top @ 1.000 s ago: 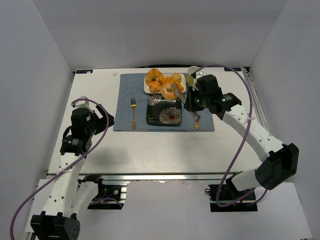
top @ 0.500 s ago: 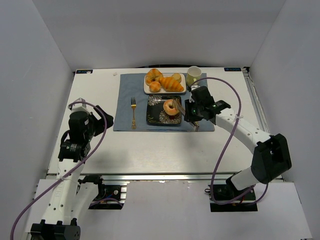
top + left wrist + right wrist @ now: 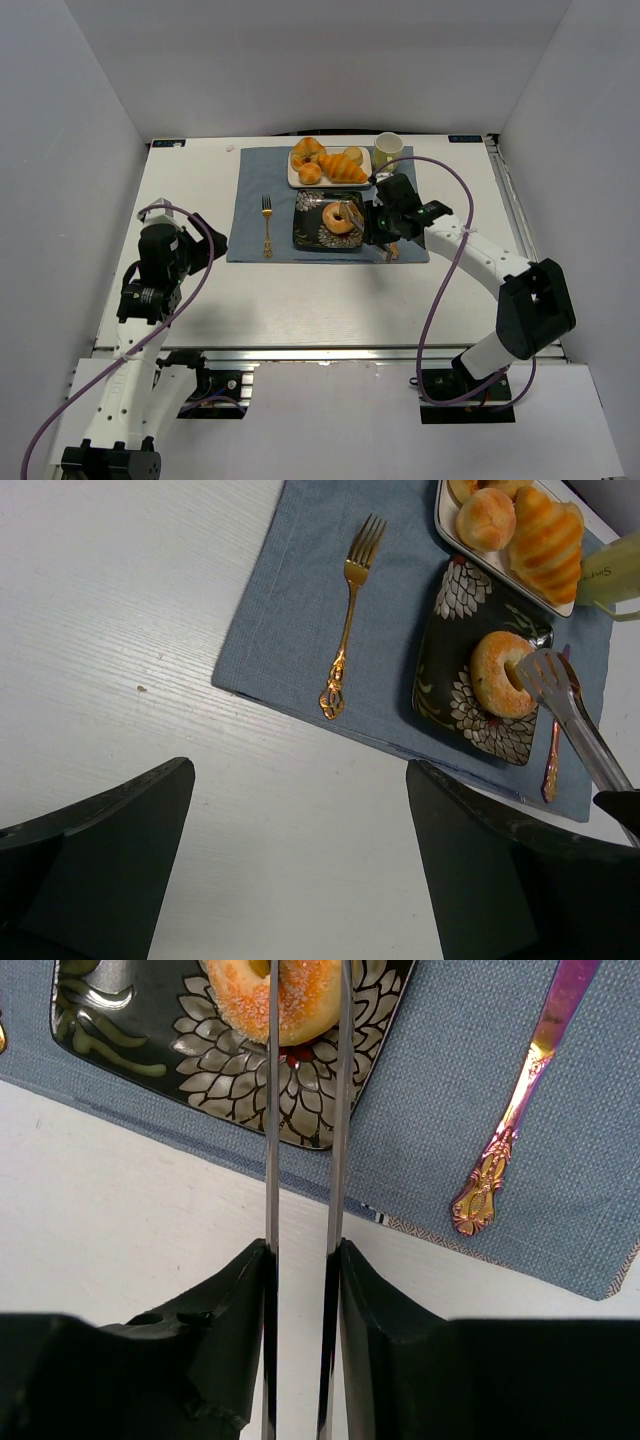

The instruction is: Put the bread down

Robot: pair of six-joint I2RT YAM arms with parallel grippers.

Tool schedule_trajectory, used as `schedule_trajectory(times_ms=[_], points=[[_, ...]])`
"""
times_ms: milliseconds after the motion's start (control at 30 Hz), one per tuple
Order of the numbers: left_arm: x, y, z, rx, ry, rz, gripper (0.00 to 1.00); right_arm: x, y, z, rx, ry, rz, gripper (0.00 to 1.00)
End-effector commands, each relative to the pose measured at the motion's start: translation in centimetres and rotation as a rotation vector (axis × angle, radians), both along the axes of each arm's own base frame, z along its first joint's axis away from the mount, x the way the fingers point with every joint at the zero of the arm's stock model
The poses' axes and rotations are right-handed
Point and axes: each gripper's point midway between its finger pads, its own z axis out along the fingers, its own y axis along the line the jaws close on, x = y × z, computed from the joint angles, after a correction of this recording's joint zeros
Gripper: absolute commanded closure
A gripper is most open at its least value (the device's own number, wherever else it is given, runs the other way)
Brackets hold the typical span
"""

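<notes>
On the dark flowered plate [image 3: 312,232] at mid-worktop [image 3: 300,300], the bread [image 3: 340,218] lies between the long metal arms of the tongs in the right gripper. They are opening on one side of the ring (their tips run off the wrist view's top edge, hiding the contact itself). The left gripper [image 3: 300,770] hangs wide open and empty. A second earlier the bread was up in the air, held by the tongs.

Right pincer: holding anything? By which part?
Right pincer holds the handle end of the tongs. The tong tips are letting go of the bread at one side of its ring. Left pincer is open and holds nothing.
</notes>
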Motion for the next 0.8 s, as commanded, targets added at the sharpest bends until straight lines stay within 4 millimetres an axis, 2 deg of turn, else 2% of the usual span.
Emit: schedule_trajectory(times_ms=[0,233,667,767], points=[[-0.3,0.1,0.0,0.006,0.001,-0.001,0.02,1.1,1.1,2.3,0.049,-0.078,0.018,0.63],[-0.3,0.0,-0.1,0.004,0.002,-0.003,0.02,1.1,0.9,4.7,0.07,-0.116,0.013,0.49],[-0.3,0.0,-0.2,0.005,0.008,-0.005,0.02,1.3,-0.1,8.6,0.077,-0.205,-0.028,0.46],[-0.3,0.0,-0.2,0.003,0.008,-0.004,0.02,1.3,-1.9,10.3,0.05,-0.256,-0.093,0.44]])
